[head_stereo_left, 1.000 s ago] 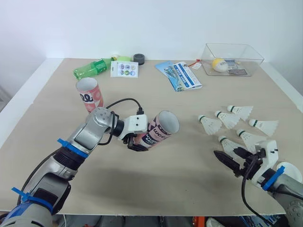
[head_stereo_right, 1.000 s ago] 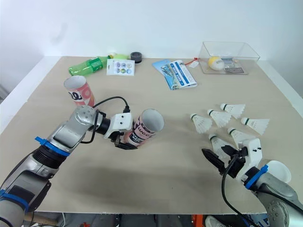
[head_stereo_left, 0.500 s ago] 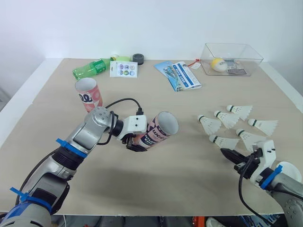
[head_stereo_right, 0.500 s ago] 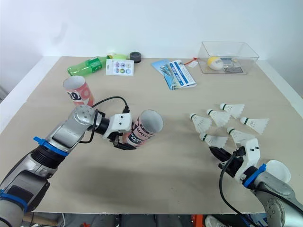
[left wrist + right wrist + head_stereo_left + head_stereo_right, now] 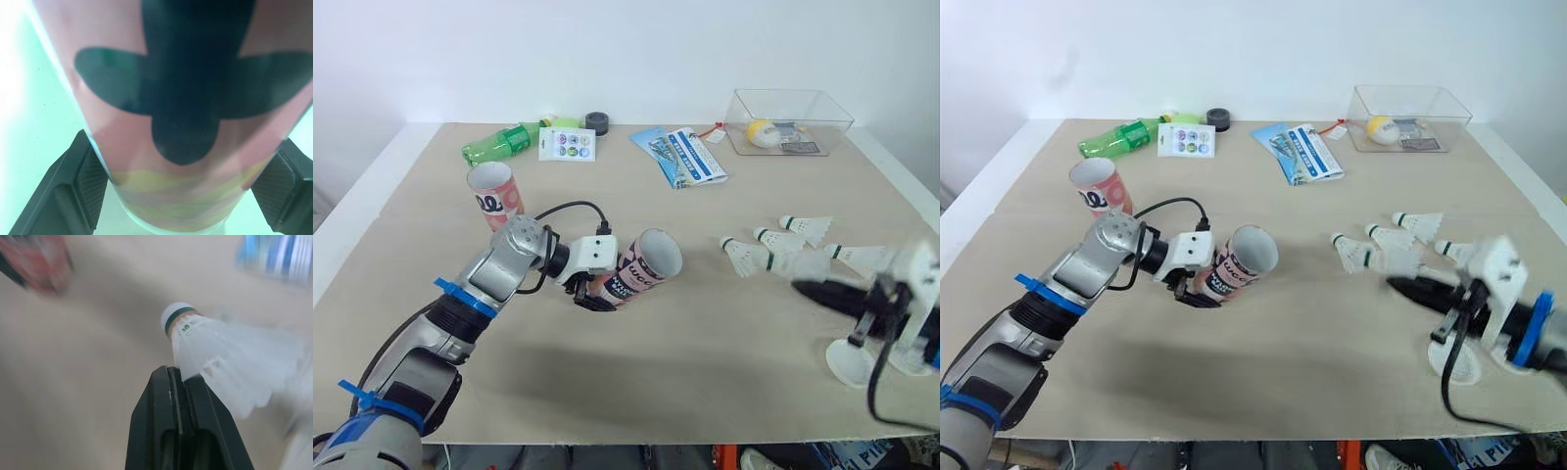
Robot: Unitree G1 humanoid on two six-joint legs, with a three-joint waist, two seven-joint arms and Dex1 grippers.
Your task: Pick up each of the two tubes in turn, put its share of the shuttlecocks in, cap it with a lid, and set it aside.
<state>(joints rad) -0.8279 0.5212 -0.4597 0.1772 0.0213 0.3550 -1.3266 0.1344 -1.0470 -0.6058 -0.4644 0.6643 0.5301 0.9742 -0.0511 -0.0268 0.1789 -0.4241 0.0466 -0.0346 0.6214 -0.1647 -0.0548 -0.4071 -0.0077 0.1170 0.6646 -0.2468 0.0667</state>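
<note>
Left fingers (image 5: 73,196) clenched round the tilted tube (image 5: 641,269), mid-bench (image 5: 656,392), mouth facing right. Right fingers (image 5: 161,421) nip a shuttlecock (image 5: 215,352) by its skirt, held above the bench's right edge. Likely featherlight, the feathers crushable — a gentle pinch, cork leading.

right gripper lifts away with a shuttlecock

the right gripper (image 5: 803,287) has risen off the desk (image 5: 705,362) from its low spot by the near edge. its fingers (image 5: 168,396), spread a second ago, are now closed on the skirt of one shuttlecock (image 5: 215,345), gone from the front of the group. a white lid (image 5: 850,364) now lies uncovered beneath the arm.
</note>
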